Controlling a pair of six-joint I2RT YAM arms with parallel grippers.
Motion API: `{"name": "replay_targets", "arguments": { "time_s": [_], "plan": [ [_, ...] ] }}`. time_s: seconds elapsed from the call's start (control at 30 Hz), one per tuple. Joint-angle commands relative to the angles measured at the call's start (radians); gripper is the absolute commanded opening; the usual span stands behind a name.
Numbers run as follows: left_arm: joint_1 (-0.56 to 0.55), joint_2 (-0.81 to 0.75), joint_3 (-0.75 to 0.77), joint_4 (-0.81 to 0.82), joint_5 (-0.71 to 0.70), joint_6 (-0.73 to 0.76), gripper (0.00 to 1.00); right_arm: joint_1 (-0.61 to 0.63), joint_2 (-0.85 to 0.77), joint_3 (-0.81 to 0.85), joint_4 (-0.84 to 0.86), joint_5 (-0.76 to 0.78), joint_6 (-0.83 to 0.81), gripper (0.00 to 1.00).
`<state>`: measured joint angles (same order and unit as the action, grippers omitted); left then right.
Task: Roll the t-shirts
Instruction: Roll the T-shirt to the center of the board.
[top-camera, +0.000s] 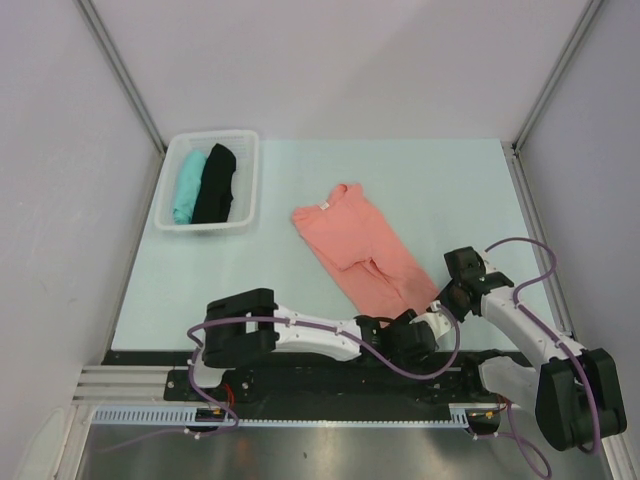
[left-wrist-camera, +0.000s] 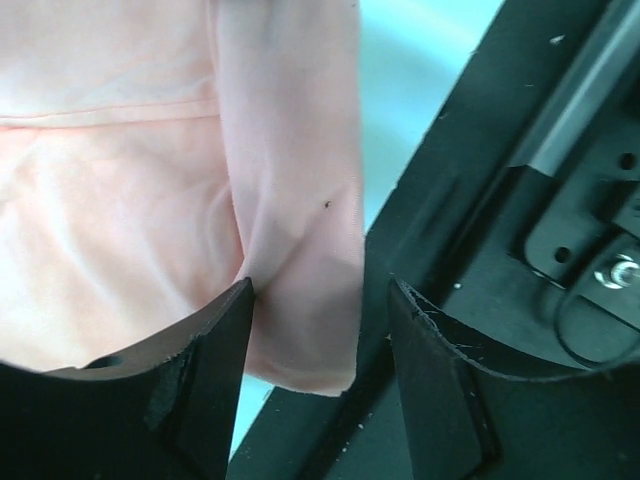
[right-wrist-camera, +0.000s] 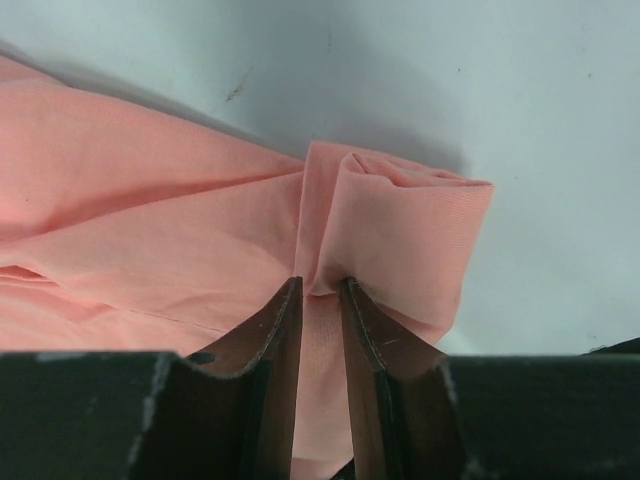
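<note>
A salmon-pink t-shirt (top-camera: 358, 250), folded into a long strip, lies diagonally on the pale table, its hem end toward the front right. My right gripper (top-camera: 446, 300) is slightly open at a bunched fold of the hem corner, seen in the right wrist view (right-wrist-camera: 320, 286) with pink cloth (right-wrist-camera: 400, 215) between the jaws. My left gripper (top-camera: 420, 322) is open at the hem's other corner. In the left wrist view (left-wrist-camera: 320, 295) the pink cloth (left-wrist-camera: 290, 200) lies between the spread fingers (left-wrist-camera: 215, 370), its corner hanging over the table's front edge. A teal t-shirt (top-camera: 187, 185) and a black t-shirt (top-camera: 215, 182) lie rolled in a basket.
The white plastic basket (top-camera: 248, 180) stands at the table's back left. The black base plate (left-wrist-camera: 470, 230) and mounting rails run along the front edge right beside the hem. Grey walls close in the left, right and back sides.
</note>
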<state>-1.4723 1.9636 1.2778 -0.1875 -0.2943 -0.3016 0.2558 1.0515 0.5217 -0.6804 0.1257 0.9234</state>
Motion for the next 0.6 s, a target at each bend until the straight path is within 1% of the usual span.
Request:
{"name": "replay_targets", "arguments": {
  "time_s": [0.0,0.03,0.1,0.13,0.2,0.23,0.3,0.33,0.43,0.53,0.57],
  "plan": [
    [-0.014,0.017,0.045,-0.046,-0.089,0.016,0.61,0.003,0.018,0.014,0.028,0.011,0.0,0.27],
    [-0.016,0.026,0.051,-0.05,-0.098,0.013,0.56,0.002,0.018,0.014,0.03,0.009,-0.003,0.27],
    [-0.017,0.029,0.054,-0.063,-0.114,0.009,0.52,0.002,0.018,0.017,0.031,0.006,-0.008,0.27],
    [-0.017,0.029,0.055,-0.066,-0.124,0.007,0.44,0.002,0.016,0.018,0.031,0.002,-0.009,0.27],
    [-0.017,0.023,0.054,-0.067,-0.132,0.004,0.33,-0.001,0.004,0.024,0.033,-0.001,-0.015,0.28],
    [-0.016,0.018,0.049,-0.064,-0.126,0.007,0.22,-0.003,-0.002,0.035,0.035,-0.003,-0.024,0.3],
    [-0.013,0.008,0.048,-0.061,-0.109,0.009,0.11,-0.018,-0.014,0.053,0.028,-0.005,-0.037,0.31],
    [-0.01,0.006,0.048,-0.058,-0.082,0.006,0.03,-0.021,-0.019,0.075,0.027,-0.009,-0.052,0.35],
    [0.015,-0.017,0.019,-0.035,-0.022,-0.013,0.0,-0.038,-0.042,0.124,0.018,-0.018,-0.073,0.44],
    [0.062,-0.061,-0.047,0.019,0.093,-0.059,0.0,-0.053,-0.08,0.155,-0.005,-0.015,-0.093,0.46],
    [0.096,-0.075,-0.067,0.055,0.162,-0.074,0.0,-0.058,-0.09,0.17,-0.013,-0.015,-0.1,0.46]
  ]
}}
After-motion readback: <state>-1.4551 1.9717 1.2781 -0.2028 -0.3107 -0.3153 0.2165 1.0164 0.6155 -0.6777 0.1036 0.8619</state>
